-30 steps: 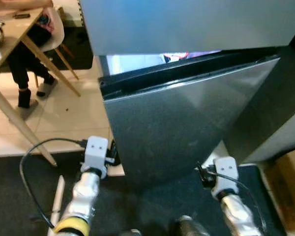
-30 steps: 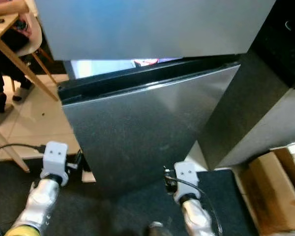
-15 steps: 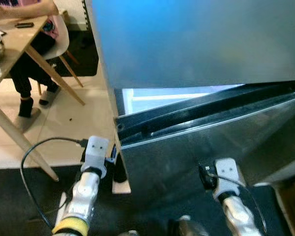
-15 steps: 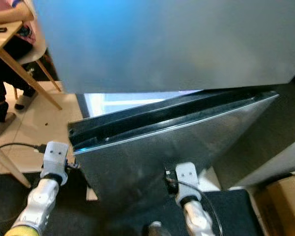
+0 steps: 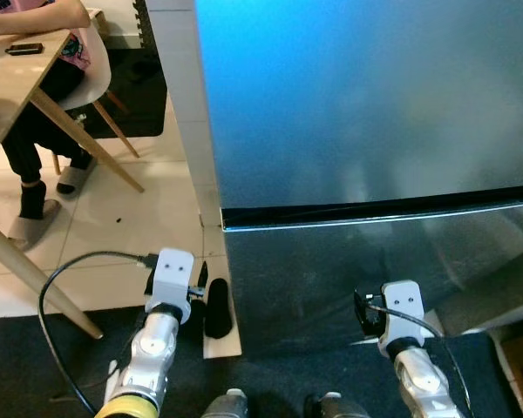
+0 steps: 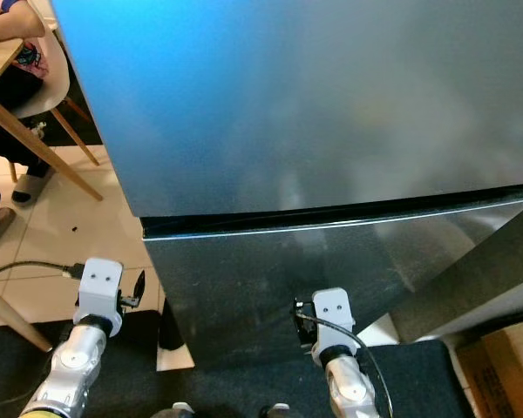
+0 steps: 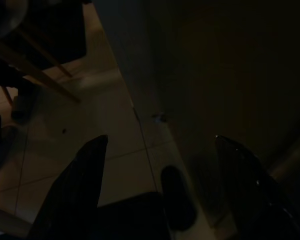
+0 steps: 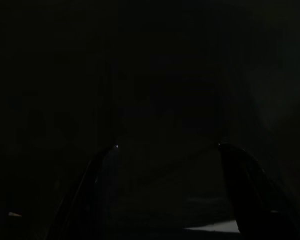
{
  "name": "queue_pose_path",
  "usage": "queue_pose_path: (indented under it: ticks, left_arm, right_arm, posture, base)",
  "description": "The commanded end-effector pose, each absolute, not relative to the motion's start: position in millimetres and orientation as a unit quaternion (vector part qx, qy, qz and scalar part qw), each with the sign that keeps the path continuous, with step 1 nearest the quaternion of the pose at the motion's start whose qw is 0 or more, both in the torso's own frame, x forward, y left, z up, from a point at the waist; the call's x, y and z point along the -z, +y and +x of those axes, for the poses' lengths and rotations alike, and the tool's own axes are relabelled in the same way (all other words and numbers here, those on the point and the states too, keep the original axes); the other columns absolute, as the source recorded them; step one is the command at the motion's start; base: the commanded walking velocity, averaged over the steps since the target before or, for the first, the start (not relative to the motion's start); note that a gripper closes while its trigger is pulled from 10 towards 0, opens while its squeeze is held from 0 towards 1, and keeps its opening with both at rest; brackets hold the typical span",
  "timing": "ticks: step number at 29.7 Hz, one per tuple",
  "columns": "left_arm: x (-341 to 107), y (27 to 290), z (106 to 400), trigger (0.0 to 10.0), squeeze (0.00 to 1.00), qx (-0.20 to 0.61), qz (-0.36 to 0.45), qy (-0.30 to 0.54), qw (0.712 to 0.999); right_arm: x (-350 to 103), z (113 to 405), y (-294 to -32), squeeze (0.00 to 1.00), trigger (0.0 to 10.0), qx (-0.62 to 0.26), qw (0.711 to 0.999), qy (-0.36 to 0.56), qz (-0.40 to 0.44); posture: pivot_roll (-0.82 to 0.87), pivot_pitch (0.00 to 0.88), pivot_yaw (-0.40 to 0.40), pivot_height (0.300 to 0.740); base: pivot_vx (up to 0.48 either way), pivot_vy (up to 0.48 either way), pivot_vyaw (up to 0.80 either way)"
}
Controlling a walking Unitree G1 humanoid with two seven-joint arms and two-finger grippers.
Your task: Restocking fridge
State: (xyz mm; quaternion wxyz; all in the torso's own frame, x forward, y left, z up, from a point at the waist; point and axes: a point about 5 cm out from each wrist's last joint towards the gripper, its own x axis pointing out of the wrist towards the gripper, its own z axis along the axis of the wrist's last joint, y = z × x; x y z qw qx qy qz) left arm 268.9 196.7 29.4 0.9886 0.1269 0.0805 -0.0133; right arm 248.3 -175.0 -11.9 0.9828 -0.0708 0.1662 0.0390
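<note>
A tall steel fridge stands right in front of me. Its upper door (image 5: 366, 96) and lower door (image 5: 375, 270) both lie flush, with a thin dark seam between them. My left gripper (image 7: 160, 137) hangs low by the fridge's left corner, open, with nothing between its fingers. My right gripper (image 8: 167, 145) is held low in front of the lower door, fingers spread and empty, in a very dark view. The silver left arm (image 5: 152, 348) and right arm (image 5: 414, 370) rise from the bottom of the head views.
A wooden table (image 5: 17, 96) stands at the left, with a person's legs (image 5: 30, 165) under it and a white chair. A black oval object (image 5: 216, 309) lies on the floor by the fridge corner. A cardboard box (image 6: 506, 366) sits at the right. A dark mat (image 5: 35, 357) is underfoot.
The lower fridge door has swung shut and the lit gap above it is gone. The view has shifted as the camera moved; both arms stay low.
</note>
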Motion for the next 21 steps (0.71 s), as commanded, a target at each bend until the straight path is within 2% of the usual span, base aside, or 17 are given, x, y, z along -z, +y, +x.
queue_pose_path:
  ticks: [1, 8, 11, 15, 19, 21]
  left_arm:
    - [-23.6, 195.7, 264.3, 10.0, 0.0, 0.01, 0.13, 0.095, 0.987]
    - [-19.6, 196.8, 261.5, 10.0, 0.0, 0.01, 0.13, 0.104, 0.986]
    - [-3.3, 201.8, 251.5, 10.0, 0.0, 0.004, 0.115, 0.149, 0.982]
    - [30.4, 210.6, 220.7, 10.0, 0.0, 0.022, 0.117, 0.242, 0.963]
    - [40.7, 214.1, 208.6, 10.0, 0.0, 0.027, 0.121, 0.274, 0.954]
    - [56.0, 221.9, 188.4, 10.0, 0.0, 0.026, 0.129, 0.325, 0.936]
  right_arm:
    - [6.3, 251.9, -173.6, 0.0, 10.0, -0.043, 0.986, 0.148, -0.068]
    - [14.9, 244.9, -173.2, 0.0, 10.0, -0.057, 0.981, 0.17, -0.077]
    - [34.5, 227.9, -169.0, 0.0, 10.0, -0.1, 0.964, 0.226, -0.101]
    - [63.3, 194.4, -172.7, 0.0, 10.0, -0.105, 0.937, 0.314, -0.109]
    - [71.2, 183.5, -178.2, 0.0, 10.0, -0.085, 0.93, 0.344, -0.102]
    - [80.8, 167.9, -187.5, 0.0, 10.0, -0.053, 0.917, 0.384, -0.094]
  posture:
    - [-0.03, 0.136, -0.029, 0.723]
    - [-0.03, 0.134, -0.029, 0.723]
    - [-0.03, 0.132, -0.029, 0.723]
    - [-0.04, 0.129, -0.029, 0.723]
    - [-0.03, 0.128, -0.028, 0.723]
    - [-0.03, 0.125, -0.027, 0.723]
  base:
    - [0.0, 0.0, 0.0]
    - [0.0, 0.0, 0.0]
    - [0.0, 0.0, 0.0]
    - [0.0, 0.0, 0.0]
    - [0.0, 0.0, 0.0]
    - [0.0, 0.0, 0.0]
